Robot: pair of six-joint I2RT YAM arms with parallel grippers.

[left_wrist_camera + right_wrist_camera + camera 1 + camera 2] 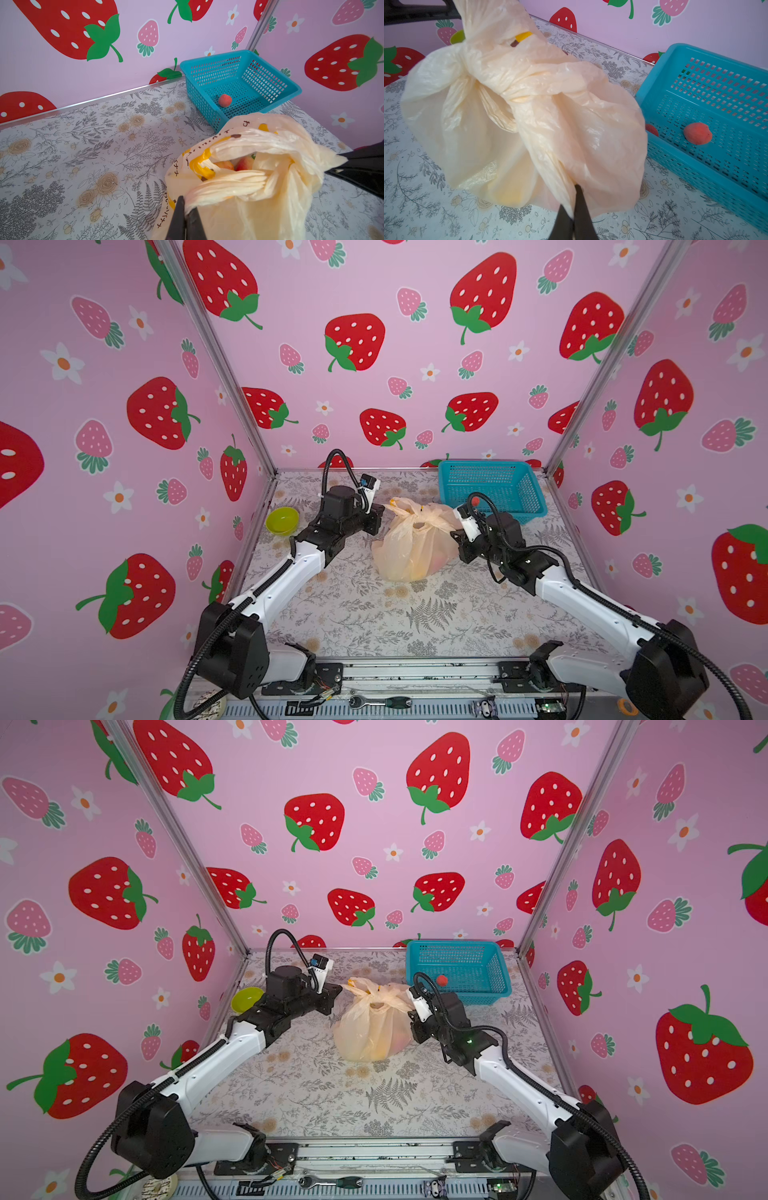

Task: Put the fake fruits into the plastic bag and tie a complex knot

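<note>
The left fingers (176, 221) and right fingers (584, 214) are each clamping a handle strip (224, 184), the knot (517, 93) forming between them atop the fruit-filled plastic bag (411, 547); tightening is remaining, and one red fruit (225, 100) is lying in the basket (270, 83) beyond

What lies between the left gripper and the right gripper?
The translucent peach plastic bag with its knot on top; both top views show it.

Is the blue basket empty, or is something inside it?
Not empty: a red-pink fruit lies on the mesh floor of the blue basket.
</note>
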